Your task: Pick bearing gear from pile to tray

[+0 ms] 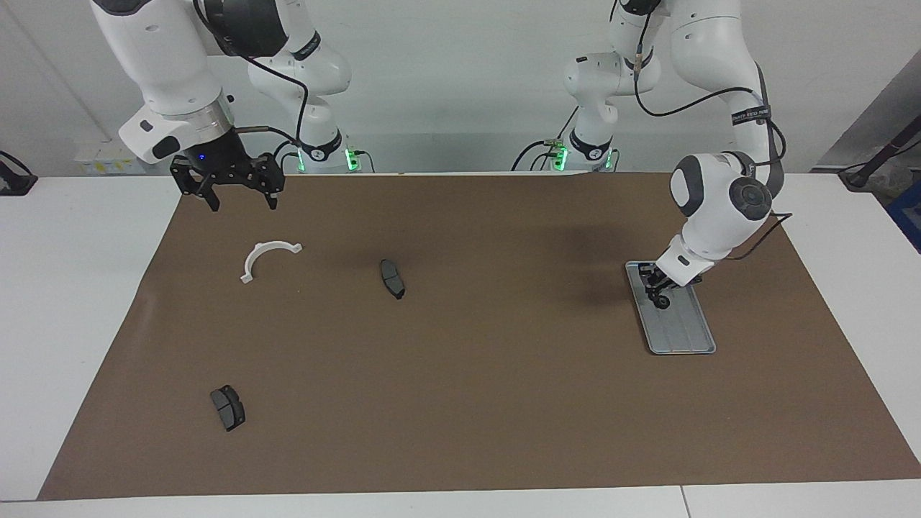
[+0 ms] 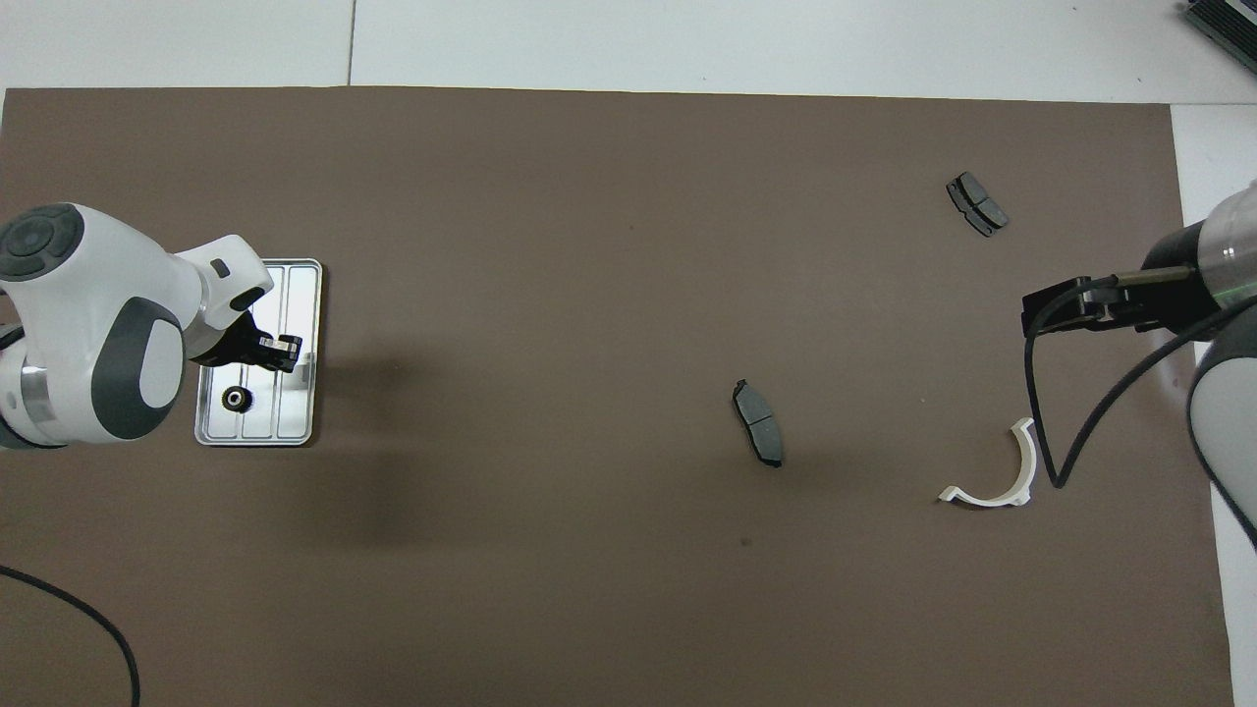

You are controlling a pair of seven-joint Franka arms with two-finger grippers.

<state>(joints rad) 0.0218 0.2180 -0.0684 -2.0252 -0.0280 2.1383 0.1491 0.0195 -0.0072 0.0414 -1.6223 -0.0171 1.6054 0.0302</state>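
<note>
Currently the left gripper (image 1: 657,286) is held low over the tray (image 1: 683,334), above the end of it that lies nearer to the robots, and its fingertips are closed on a small part, which is hard to make out, since the dark fingers blend with what lies beneath. The tray is set on the brown mat (image 1: 475,388) toward the left arm's end of the table (image 1: 849,288), its long side running away from the robots. One bearing gear (image 2: 235,398) is seen lying in the tray close to its nearer end, and a second black round piece (image 1: 662,302) is seen in the tray just beside the left gripper's tip. The right gripper (image 1: 240,199) is kept raised over the mat's edge at the right arm's end of the table, with its two fingers spread wide and nothing between them. Just nearer to the robots than that gripper the white half-ring bracket (image 1: 267,258) is laid on the mat. One dark grey pad (image 1: 392,278) rests near the middle of the mat, well apart from the tray, and the other dark grey pad (image 1: 227,407) lies much farther from the robots, toward the right arm's end.
</note>
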